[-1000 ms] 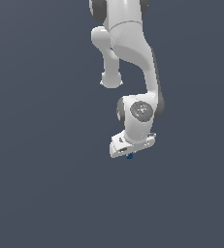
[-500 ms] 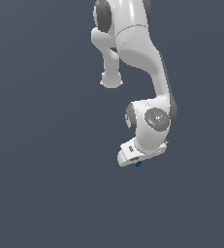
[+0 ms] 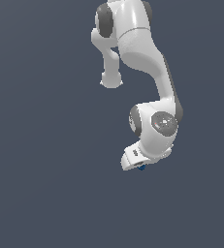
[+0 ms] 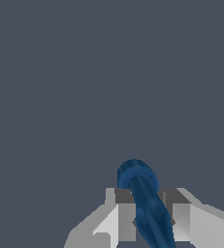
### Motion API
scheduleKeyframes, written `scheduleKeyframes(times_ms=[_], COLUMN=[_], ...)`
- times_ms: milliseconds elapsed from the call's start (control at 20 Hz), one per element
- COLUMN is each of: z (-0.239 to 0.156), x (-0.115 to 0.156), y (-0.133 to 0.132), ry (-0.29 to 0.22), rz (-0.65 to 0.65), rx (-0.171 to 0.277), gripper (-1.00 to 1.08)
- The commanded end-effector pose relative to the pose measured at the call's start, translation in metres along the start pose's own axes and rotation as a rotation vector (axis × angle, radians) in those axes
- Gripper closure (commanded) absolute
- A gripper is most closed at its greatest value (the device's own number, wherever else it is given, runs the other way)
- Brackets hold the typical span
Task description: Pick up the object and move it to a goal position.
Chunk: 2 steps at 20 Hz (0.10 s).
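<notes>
My gripper (image 4: pixel 150 220) is closed down on the object (image 4: pixel 145 203), a dark-blue piece that runs lengthwise through the narrow space between my two fingers (image 4: pixel 125 218). In the wrist view the pale pads sit tight against its sides, one on each flank, with no gap that I can make out between pad and blue surface. The object is long and slim in this view, with a rounded, slightly wider ring-like end that pokes out past my fingertips; the rest of its body slants back between the pads and runs off the edge of the picture, so I cannot tell how far it reaches into my palm. Nothing else touches it: behind the rounded end there is only flat, even grey-blue ground. In the exterior view my arm (image 3: pixel 147 68) comes down from the top of the picture, bends at the elbow and curls toward the exterior view's right, ending in the wrist with its grey round cap and the white hand (image 3: pixel 135 159) tilted under it. There the object (image 3: pixel 142 167) shows only as a tiny blue speck peeking out beneath the lower edge of the hand, most of it covered by the white body. The same plain dark background surrounds the arm on all sides, so whether the object hangs over a surface I cannot tell.
</notes>
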<state>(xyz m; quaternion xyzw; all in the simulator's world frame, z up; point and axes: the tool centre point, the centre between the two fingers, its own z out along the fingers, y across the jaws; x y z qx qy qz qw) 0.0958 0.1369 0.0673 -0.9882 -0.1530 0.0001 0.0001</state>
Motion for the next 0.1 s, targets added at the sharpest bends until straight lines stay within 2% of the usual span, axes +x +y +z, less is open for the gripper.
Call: scheduleKeyframes(times_ms=[0,50], z=[-0.0004,-0.0004], x=[0.0018,0.0019], y=[-0.0002,-0.0002], ry=[0.000,0.000], rz=[0.000,0.000], rx=[0.000,0.000], gripper=[1.08,1.08])
